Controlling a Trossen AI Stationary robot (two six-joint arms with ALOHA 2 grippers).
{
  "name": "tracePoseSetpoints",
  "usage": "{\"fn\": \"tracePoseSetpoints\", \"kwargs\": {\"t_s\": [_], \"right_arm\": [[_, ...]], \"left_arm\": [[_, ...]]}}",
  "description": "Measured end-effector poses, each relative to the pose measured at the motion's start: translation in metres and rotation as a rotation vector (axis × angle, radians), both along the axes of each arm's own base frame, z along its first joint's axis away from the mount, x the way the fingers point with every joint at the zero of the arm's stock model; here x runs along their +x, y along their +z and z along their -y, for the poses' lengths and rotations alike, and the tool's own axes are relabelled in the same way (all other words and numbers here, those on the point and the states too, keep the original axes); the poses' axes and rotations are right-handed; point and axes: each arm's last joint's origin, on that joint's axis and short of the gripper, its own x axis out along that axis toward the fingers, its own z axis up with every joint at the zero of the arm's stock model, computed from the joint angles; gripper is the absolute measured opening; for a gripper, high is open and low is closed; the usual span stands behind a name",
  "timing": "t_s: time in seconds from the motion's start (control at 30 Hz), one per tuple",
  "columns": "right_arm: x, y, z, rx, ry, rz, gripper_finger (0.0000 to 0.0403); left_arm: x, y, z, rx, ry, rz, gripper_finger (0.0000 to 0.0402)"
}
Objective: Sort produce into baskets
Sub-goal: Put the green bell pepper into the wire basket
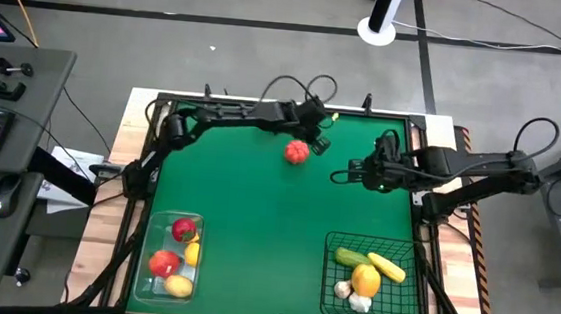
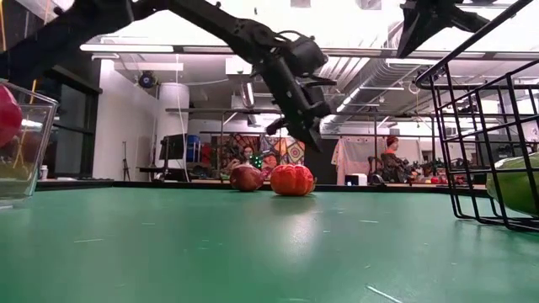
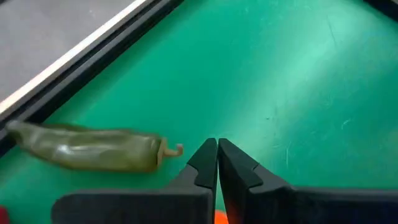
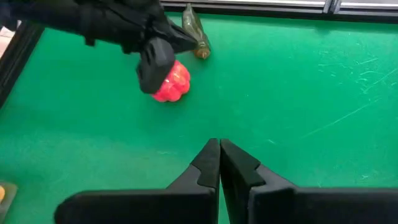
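An orange-red tomato sits on the green mat near the far middle; it also shows in the low view and the right wrist view. My left gripper hangs just above the tomato's far right side, fingers shut, apart from it in the low view. A green pepper lies on the mat by the far rail. My right gripper is shut and empty, to the right of the tomato.
The clear bin at the near left holds red apples and yellow fruit. The black wire basket at the near right holds a cucumber, yellow pieces and garlic. The middle of the mat is open. People show in the room beyond the table.
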Motion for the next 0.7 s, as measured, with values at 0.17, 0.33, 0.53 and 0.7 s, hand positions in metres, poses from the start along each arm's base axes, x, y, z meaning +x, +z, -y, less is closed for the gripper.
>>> {"fn": "tracePoseSetpoints", "kwargs": {"t_s": [0.17, 0.33, 0.53, 0.7], "right_arm": [[0.000, 0.000, 0.000, -0.002, 0.005, 0.000, 0.0006], [0.000, 0.000, 0.000, 0.006, 0.011, -0.002, 0.0001], [0.002, 0.000, -0.001, 0.020, 0.062, -0.014, 0.0000], [0.002, 0.000, -0.002, 0.030, 0.081, -0.021, 0.0000]], "left_arm": [[0.010, -0.023, 0.004, 0.003, 0.027, -0.059, 0.0000], [0.015, -0.034, 0.002, 0.027, 0.208, -0.014, 0.0000], [0.019, -0.044, -0.004, 0.043, 0.397, 0.070, 0.0000], [0.020, -0.053, 0.002, 0.101, 0.511, 0.067, 0.0000]]}}
